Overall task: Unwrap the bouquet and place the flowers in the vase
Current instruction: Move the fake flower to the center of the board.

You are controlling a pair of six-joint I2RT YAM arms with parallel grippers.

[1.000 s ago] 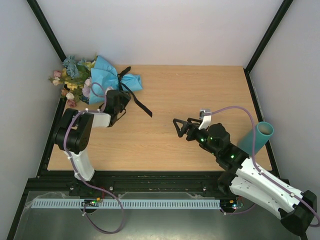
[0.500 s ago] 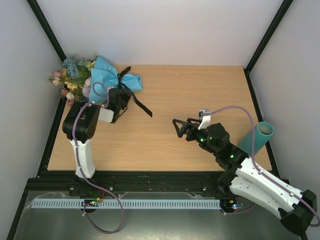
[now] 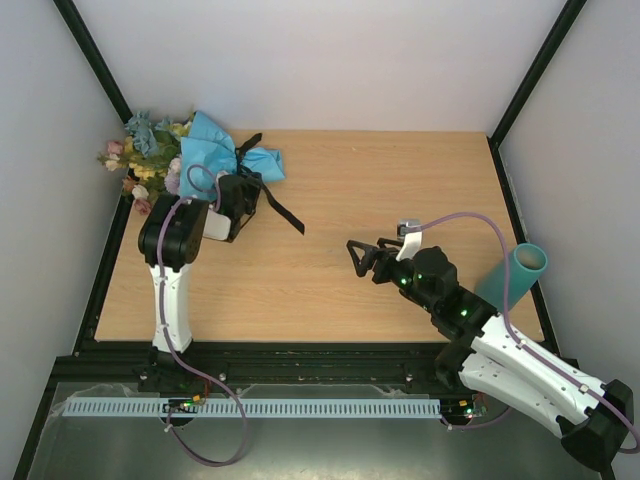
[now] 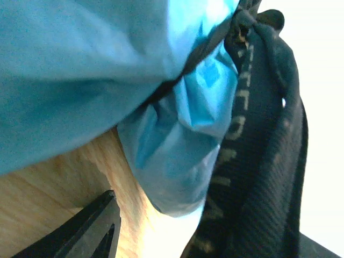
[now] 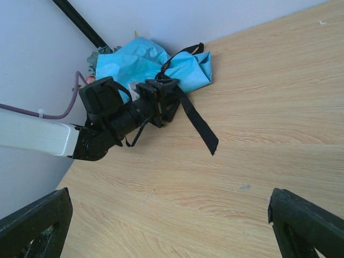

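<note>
Two soft things to grab on the bouquet point(image 3: 200, 158): crinkly pale-blue paper point(image 4: 80, 64) and floppy black ribbon point(image 4: 258, 134), so I'd guess it's light and you pull a ribbon tail. It lies at the table point(image 3: 400, 180)'s far left corner. The left gripper point(image 3: 248, 185) has jaws apart at the knot point(image 4: 244, 21), and the right gripper point(image 3: 353, 256) gapes empty mid-table.

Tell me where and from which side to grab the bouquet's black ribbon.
Take the black ribbon by its loose tail, lying flat on the table right of the bouquet. Come from above, probably, fingers across its width: that end trails free.
</note>
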